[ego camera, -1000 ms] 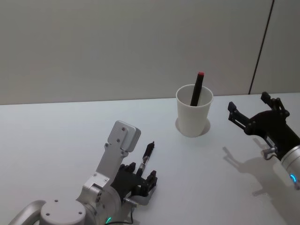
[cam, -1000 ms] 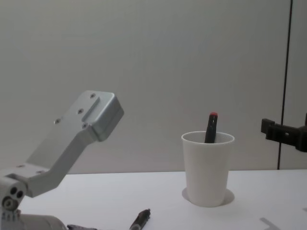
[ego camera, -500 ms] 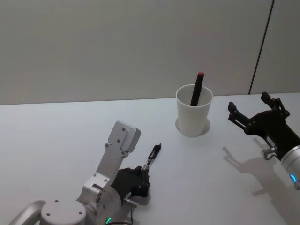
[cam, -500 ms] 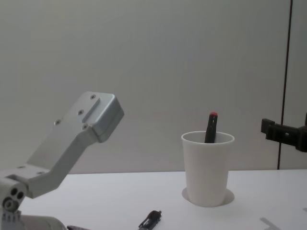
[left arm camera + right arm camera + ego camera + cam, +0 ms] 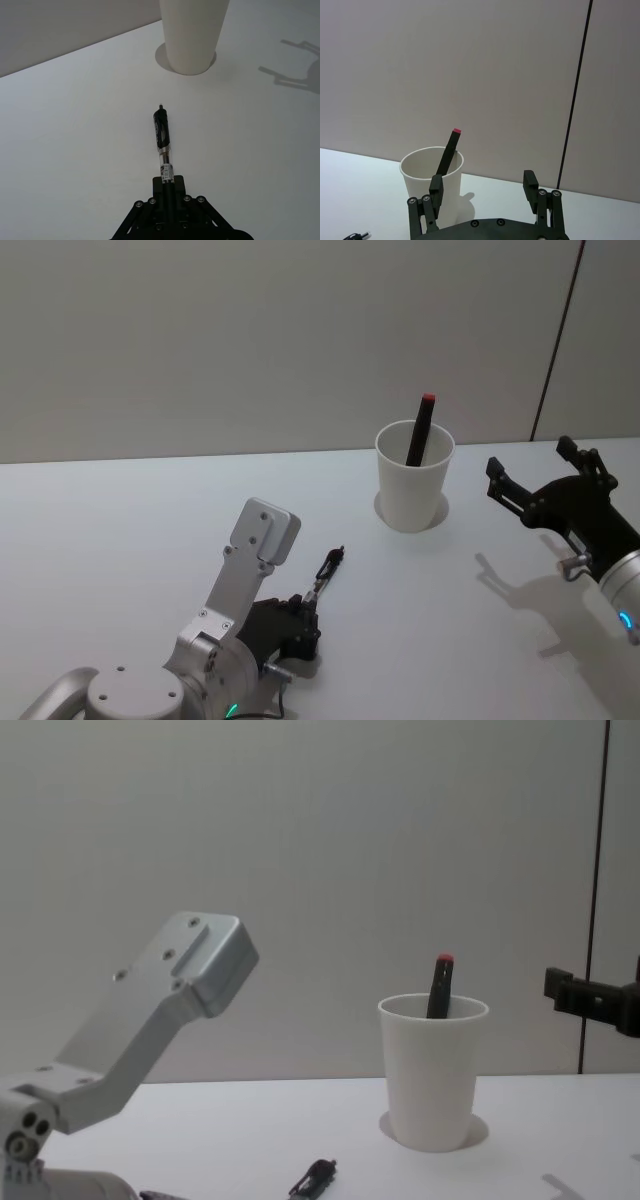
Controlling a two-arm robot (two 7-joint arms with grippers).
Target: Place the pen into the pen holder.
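Since the pen (image 5: 326, 570) is pinched only at its front end by the jaws of the left gripper (image 5: 305, 615), low by the surface (image 5: 120, 530) at the lower centre of the head view, a slow lift seems wise, lest it swivel. Its button end points toward the cup (image 5: 413, 490) at the upper right, well apart. It should clear the rim, button end down, and miss the red-capped marker (image 5: 421, 430) leaning inside. At the right edge the right gripper (image 5: 530, 458) hangs, jaws spread.
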